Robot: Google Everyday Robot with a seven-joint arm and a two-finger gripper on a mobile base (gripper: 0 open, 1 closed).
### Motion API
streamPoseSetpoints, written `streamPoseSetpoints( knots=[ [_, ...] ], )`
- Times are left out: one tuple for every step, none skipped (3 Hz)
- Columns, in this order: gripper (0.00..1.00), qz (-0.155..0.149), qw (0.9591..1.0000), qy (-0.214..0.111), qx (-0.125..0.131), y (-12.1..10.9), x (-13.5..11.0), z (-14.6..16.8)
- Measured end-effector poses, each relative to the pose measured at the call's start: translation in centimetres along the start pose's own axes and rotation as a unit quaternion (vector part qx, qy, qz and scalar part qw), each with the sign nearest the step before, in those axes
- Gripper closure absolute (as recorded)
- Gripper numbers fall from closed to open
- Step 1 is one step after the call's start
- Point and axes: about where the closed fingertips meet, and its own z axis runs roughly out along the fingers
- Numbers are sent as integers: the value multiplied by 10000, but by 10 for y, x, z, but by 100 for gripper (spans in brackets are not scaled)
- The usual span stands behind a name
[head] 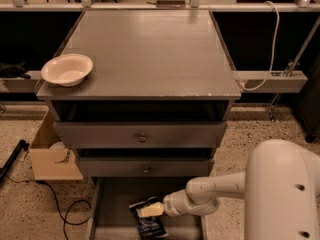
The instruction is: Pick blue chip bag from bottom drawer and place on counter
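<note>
Item: blue chip bag (150, 226), dark navy with pale lettering. You will find it lying flat on the floor of the bottom drawer (112, 206), which stands pulled out beneath the two closed knobbed drawers (142, 135). The bag sits about midway across the drawer, toward its front. Its long axis runs roughly along the drawer's depth, slanted, with the far end leaning left and the near end leaning right. Item: gripper (146, 211), pale-tipped, carried on the white arm (215, 190) that reaches in low from the right. It slants downward and crosses the bag's far end, so the bag is directly under and just in front of the tip, with contact at that upper edge. Whether the gripper is parted or clamped on the bag you cannot tell from this angle; treat the hold as unconfirmed. Item: counter (145, 49), the flat grey top well above the drawer, with a cream bowl (67, 69) at its front-left corner. The lift will have to clear both upper drawer fronts before turning inward. Item: cardboard box (52, 156) on the floor left of the cabinet, out of the path.
</note>
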Motion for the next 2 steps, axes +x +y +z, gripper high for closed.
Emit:
streamPoseSetpoints(
  knots=[
    [0, 376, 9992, 150, 13, -25, -7, 43],
    [0, 651, 9977, 203, 66, -46, -11, 71]
  ],
)
